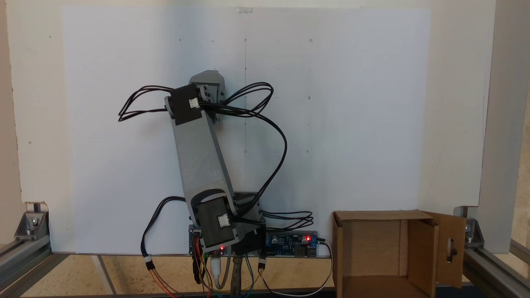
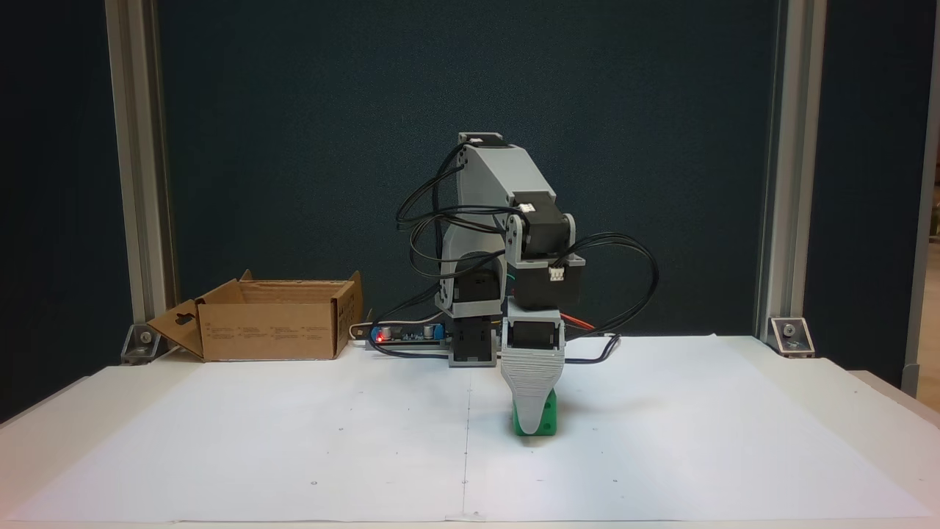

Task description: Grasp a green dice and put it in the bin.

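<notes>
In a fixed view from the front, the green dice sits nearest the camera on the white paper sheet, a small glossy plastic cube with rounded edges and sunken pips on its facing side. The gripper points straight down over it, a ribbed pale grey printed finger tapering to a tip that covers the middle of the dice's front face. The second jaw lies behind the first, so I cannot tell whether the jaws are apart or clamped on the dice.

Behind the dice stands the arm's base, with smooth grey printed links, black boxy servo motors and looping black cables. A circuit board with a red light lies just left of the base. Further left of the base, at the back edge of the table, is the bin, matte brown corrugated cardboard, its keyhole-cut flap splayed outward.

A fixed view from above and behind the arm shows the bin's open interior and the arm's upper link.
</notes>
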